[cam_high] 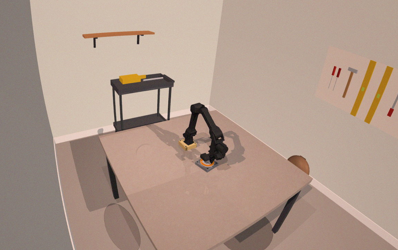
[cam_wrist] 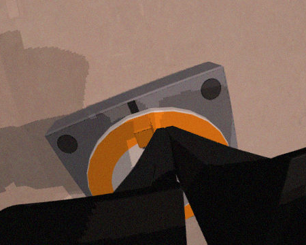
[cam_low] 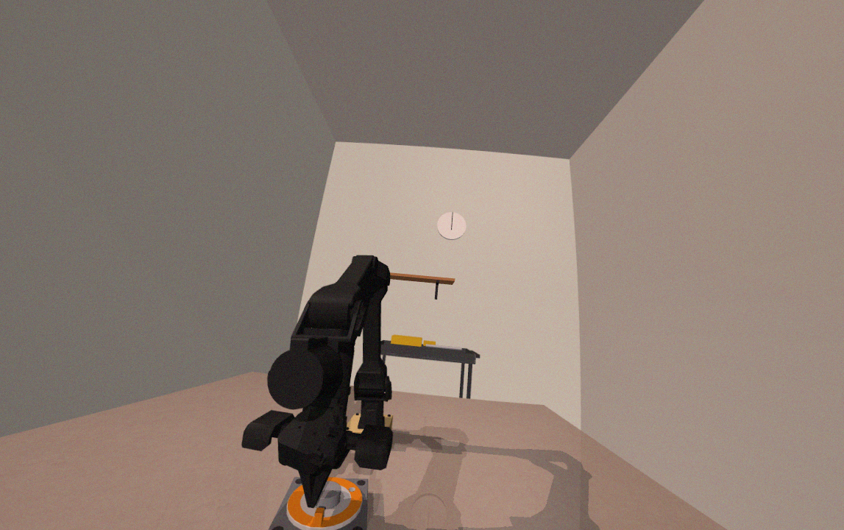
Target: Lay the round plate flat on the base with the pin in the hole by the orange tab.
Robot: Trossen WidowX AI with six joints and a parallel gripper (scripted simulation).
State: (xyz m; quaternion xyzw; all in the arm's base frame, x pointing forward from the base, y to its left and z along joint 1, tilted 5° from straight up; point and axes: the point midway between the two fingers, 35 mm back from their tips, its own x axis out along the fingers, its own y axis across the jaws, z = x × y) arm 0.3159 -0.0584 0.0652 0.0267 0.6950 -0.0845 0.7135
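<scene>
On the tabletop, a smooth matte tan slab on dark legs, sits the base, a square grey block with a dark round recess at each visible corner and a short dark slot near its 12 o'clock edge in the wrist view. Resting on it is the round plate, a flat disc with a wide orange ring, a thin pale rim and a grey centre. Its orange tab, a small raised block, lies at 12 o'clock on the ring, just short of the slot. The pin and the hole cannot be made out.

The pincer, matte black and faceted, is fully closed and holds nothing; its two fingers meet in a single wedge-shaped point. That point stands at the tab; contact appears likely but cannot be confirmed. In the exterior view the point descends steeply onto the plate's inner area.
</scene>
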